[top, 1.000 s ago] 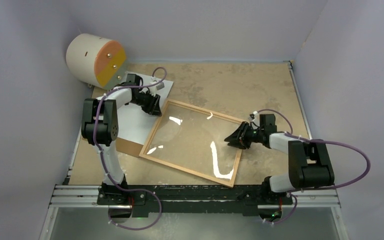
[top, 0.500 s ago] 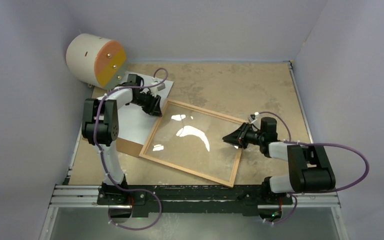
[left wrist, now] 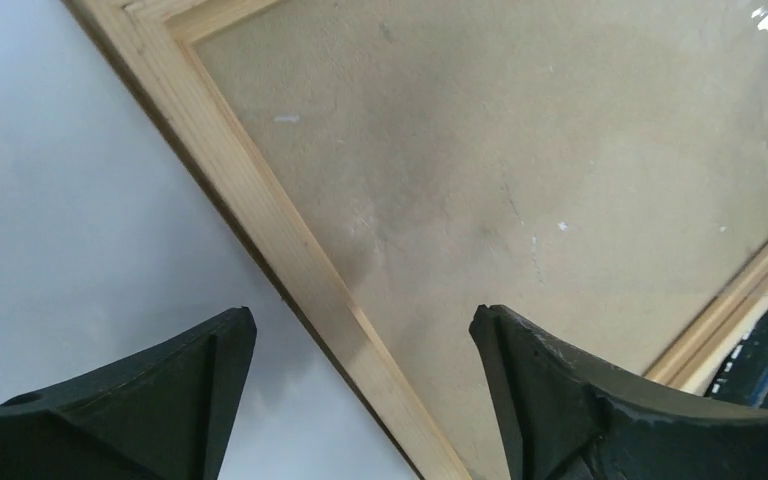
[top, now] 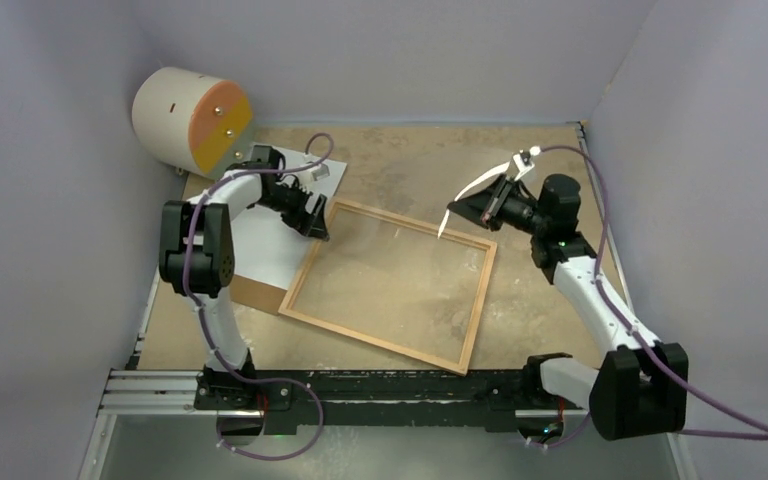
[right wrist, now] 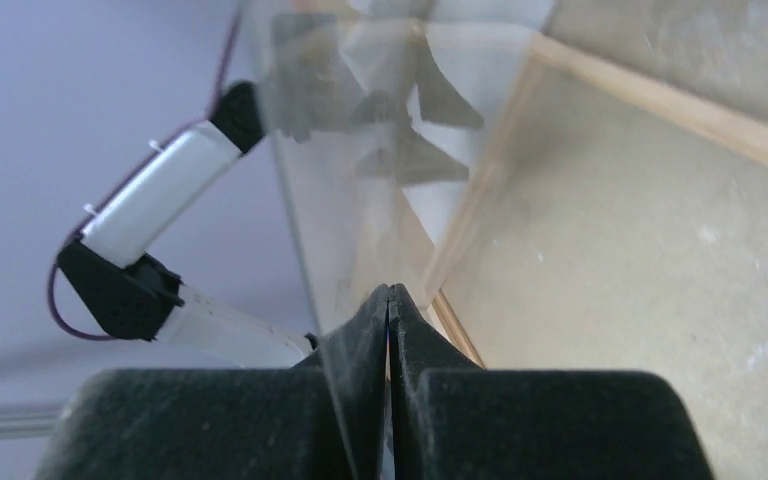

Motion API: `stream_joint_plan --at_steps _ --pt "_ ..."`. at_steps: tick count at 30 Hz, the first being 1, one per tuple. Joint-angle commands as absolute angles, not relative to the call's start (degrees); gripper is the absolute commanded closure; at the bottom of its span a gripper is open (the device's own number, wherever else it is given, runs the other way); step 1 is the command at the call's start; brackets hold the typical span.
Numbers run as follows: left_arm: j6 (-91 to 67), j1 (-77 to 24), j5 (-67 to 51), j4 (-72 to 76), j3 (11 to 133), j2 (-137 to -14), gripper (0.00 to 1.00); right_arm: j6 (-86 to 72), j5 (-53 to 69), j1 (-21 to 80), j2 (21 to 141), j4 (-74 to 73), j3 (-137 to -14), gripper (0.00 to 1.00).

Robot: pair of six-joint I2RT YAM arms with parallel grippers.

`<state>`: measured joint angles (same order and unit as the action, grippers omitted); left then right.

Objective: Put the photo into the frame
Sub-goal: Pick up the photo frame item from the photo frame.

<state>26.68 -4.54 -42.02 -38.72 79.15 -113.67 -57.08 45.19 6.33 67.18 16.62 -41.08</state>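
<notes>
photo (top: pixel 260 240): lies flat, plain white side up, on the brown backing sheet (top: pixel 250 292) at the left of the worktop (top: pixel 410 160), not yet in the frame (top: pixel 370 340). the frame lies flat beside it, and its near-left rail touches or overlaps the photo's edge; i cannot tell which.

left jaws: wide apart and holding nothing, they hang just over the frame's far-left corner, one finger above the white sheet and the other above the frame's opening.

right jaws: pinched fully together on one edge of the clear pane (right wrist: pixel 360 180), which they hold up in the air above the frame's far-right corner, well off the worktop.

hazards, as i judge them:
- the pane is thin and gripped at a single edge, so a quick swing could make it flex, slip from the pinch and drop onto the frame or the worktop.
- carrying the pane leftward could sweep it into the left jaws.
- lowering the left jaws where they hang would land them on the rail and shove the frame askew.
- the photo lies flush on the backing, so a pinch there may crease it or catch the brown sheet with it.
- if the rail does overlap the photo, pulling the photo would drag the frame along.
</notes>
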Motion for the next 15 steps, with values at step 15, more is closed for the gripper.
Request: stream_joint_plan --at_steps 15 --pt "26.7 -6.3 -30.5 -41.6 72.9 -98.3 0.05 -43.0 30.9 14.6 68.0 -12.0 -74.0 1.0"
